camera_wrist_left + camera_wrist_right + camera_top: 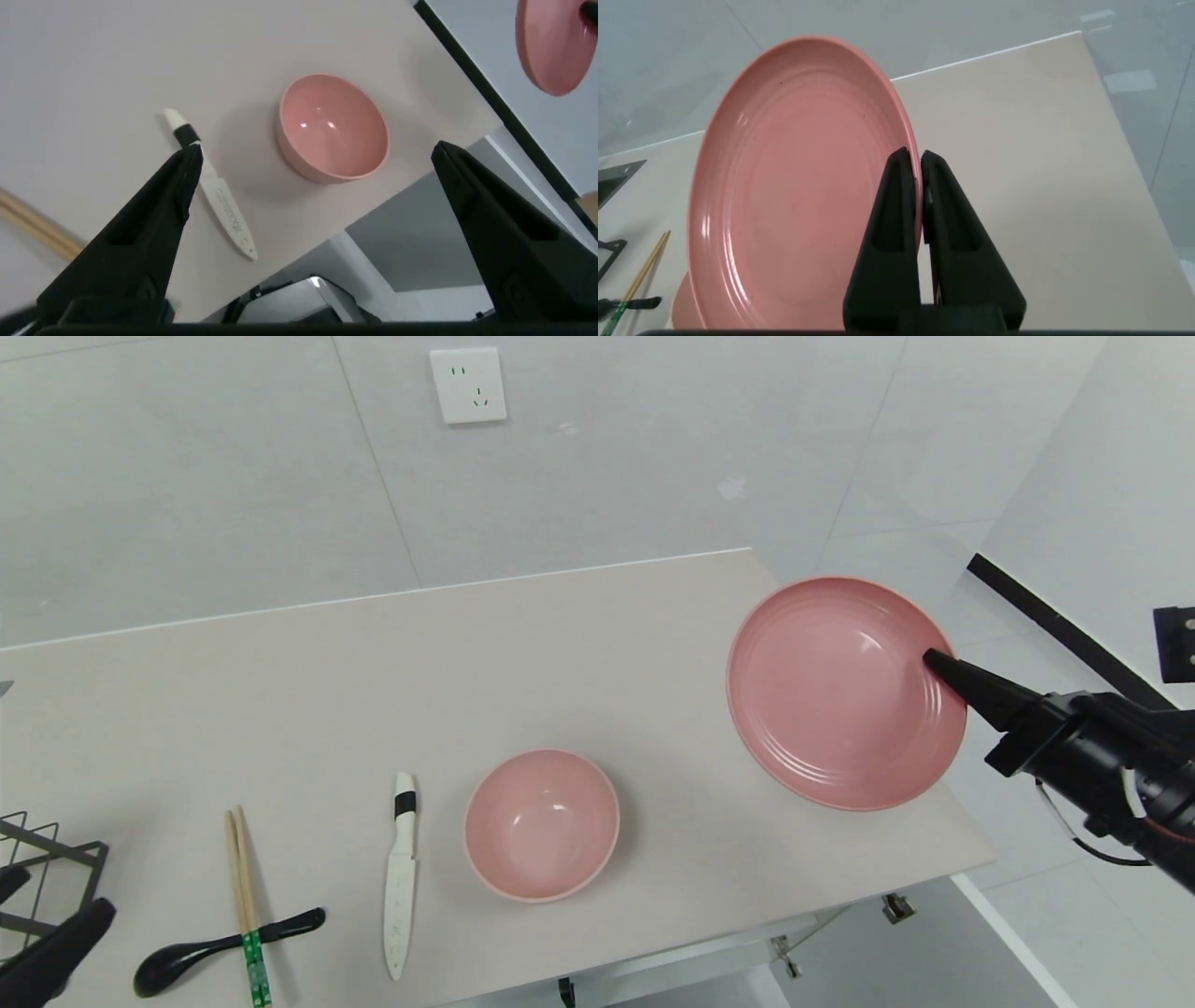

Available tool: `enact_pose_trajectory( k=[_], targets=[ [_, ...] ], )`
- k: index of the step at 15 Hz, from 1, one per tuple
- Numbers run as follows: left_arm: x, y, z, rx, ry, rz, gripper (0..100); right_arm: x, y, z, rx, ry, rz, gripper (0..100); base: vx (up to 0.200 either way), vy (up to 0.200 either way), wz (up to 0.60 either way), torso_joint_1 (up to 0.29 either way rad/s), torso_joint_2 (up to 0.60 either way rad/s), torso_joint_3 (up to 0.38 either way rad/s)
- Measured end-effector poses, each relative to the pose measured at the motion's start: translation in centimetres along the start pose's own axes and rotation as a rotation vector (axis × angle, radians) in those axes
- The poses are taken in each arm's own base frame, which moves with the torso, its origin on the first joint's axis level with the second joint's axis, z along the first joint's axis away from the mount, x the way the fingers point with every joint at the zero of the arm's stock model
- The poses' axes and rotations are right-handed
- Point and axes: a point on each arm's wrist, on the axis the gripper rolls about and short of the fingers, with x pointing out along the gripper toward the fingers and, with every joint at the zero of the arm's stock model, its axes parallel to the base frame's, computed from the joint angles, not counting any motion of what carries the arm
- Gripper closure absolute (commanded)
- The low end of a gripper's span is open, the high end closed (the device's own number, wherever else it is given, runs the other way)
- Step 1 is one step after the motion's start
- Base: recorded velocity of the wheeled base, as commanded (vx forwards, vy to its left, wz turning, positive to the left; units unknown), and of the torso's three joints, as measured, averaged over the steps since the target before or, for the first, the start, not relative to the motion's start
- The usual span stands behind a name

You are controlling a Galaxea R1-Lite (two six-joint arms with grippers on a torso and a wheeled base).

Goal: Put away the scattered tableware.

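imo right claw is clamped on just the plate rim, so carry it slow to the rack; left claw hangs open.

A white wall socket sits high on the pale grey tiled wall behind the beige tabletop. Past the tabletop's right edge, a black strip, perhaps a skirting, runs along the side wall. Small metal fittings show beneath the front right corner.
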Motion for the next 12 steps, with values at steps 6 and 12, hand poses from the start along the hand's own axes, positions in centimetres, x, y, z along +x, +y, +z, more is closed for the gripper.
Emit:
enact_pose_trajectory(
  k=[6,12],
  targets=[
    [5.0,-0.1,0.2,-0.020,0.176,-0.154,0,-1.5,-0.5,0.0,0.003,0.015,-0.007,100,0.000,0.000,0.00,0.000,0.00,0.000],
    [10.6,0.1,-1.0,-0.037,0.302,-0.153,0,-1.2,0.7,0.4,0.052,0.006,0.057,100,0.000,0.000,0.00,0.000,0.00,0.000]
  ],
)
